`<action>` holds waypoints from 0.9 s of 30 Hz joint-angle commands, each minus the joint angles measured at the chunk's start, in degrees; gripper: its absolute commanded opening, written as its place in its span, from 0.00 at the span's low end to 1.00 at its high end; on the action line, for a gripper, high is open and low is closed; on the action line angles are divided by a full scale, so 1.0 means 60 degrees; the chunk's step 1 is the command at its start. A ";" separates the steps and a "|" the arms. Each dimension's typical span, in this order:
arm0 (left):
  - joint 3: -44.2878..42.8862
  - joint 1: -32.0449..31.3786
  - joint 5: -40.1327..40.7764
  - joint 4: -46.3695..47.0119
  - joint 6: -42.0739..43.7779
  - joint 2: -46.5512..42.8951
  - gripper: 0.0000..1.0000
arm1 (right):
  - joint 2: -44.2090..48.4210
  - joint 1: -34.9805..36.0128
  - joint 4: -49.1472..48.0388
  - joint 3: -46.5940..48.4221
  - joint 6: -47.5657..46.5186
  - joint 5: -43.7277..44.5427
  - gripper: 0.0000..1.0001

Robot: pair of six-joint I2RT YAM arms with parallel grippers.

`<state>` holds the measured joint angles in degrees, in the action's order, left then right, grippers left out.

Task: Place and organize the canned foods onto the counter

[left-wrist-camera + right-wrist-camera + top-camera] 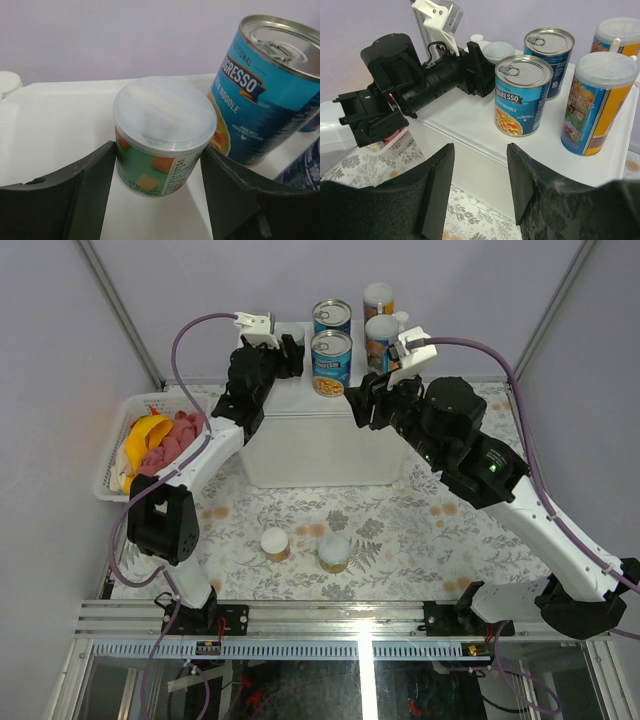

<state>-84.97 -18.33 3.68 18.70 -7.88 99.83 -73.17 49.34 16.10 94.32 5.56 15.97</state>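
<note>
The counter [320, 455] is a white box at the back middle. On it stand two blue-labelled cans [331, 364] [332, 316] and two tall pale-lidded canisters [380, 340] [378, 300]. My left gripper [159, 150] is shut on a small green-labelled can with a pale lid [160, 145], which stands upright on the counter's left part beside a blue can [265, 95]. My right gripper [480, 150] hovers open and empty off the counter's front edge [465, 120], facing the nearer blue can [522, 95]. Two small white-lidded jars [275, 543] [334, 552] stand on the patterned table.
A white mesh basket [112, 480] at the left holds a yellow banana [150, 430] and a pink cloth [172, 440]. In the right wrist view the left arm [420, 85] reaches across the counter's left side. Pale lavender walls close in behind the counter.
</note>
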 commanded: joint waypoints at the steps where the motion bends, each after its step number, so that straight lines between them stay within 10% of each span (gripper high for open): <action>1: -0.0619 0.0222 -0.0008 0.0795 -0.0122 0.0368 0.45 | 0.0429 -0.0059 -0.0176 0.0058 -0.0105 0.0400 0.53; 10: -0.0862 0.0301 0.0017 0.0855 -0.0299 0.0644 0.47 | 0.0450 -0.0058 0.0014 0.0059 -0.0198 0.0553 0.54; 17: -0.0471 0.0236 -0.0094 0.0871 -0.0442 0.0277 0.93 | 0.0375 -0.0062 -0.0038 0.0102 -0.0197 0.0467 0.56; 27: 0.0082 0.0097 0.0274 0.0762 -0.0342 -0.0532 1.00 | 0.0480 -0.0053 -0.0045 0.0056 -0.0078 0.0384 0.57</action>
<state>-85.97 -17.41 3.44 19.79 -10.24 100.73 -71.37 49.34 17.74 94.26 5.34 17.50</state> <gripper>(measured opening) 0.996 0.568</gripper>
